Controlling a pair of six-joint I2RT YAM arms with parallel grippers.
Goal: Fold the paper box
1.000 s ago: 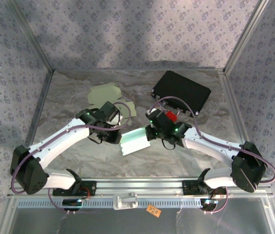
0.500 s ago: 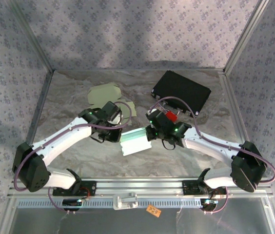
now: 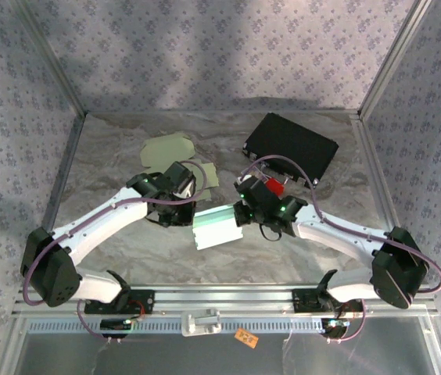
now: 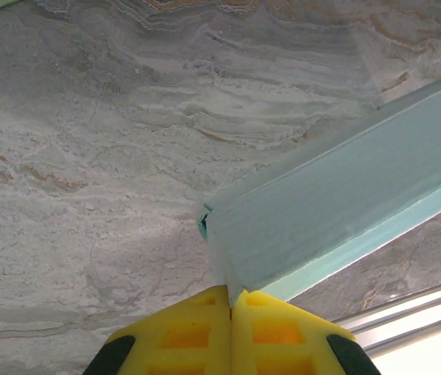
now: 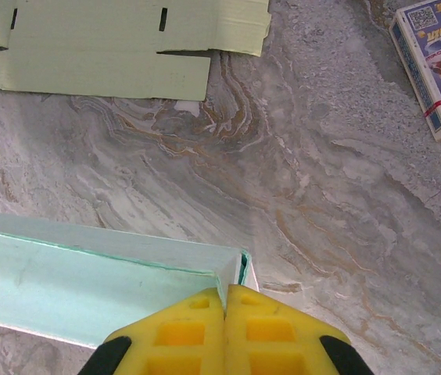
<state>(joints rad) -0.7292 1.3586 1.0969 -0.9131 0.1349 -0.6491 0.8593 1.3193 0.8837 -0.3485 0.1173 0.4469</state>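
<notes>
The paper box (image 3: pixel 217 225) was held mid-way across the table (image 3: pixel 103 156), between the arms. The left gripper (image 4: pixel 231 297) and right gripper (image 5: pixel 226 293) each pinched a thin end wall, fingers closed. It was light, flimsy card that probably creased easily, so edges near the corners suited gripping

Laboratory robot test cell. Patterned backdrop walls (image 3: pixel 205 55) on aluminium frame posts (image 3: pixel 51 62) enclose the marble-print tabletop (image 3: pixel 111 156) beyond the left end effector (image 3: pixel 189 212) and right end effector (image 3: pixel 242 211); an aluminium mounting rail (image 3: pixel 228 296) runs behind both.

The pale mint paper box (image 3: pixel 217 228) is held slanted above the marble table (image 3: pixel 119 156); long, narrow, partly folded up.
</notes>
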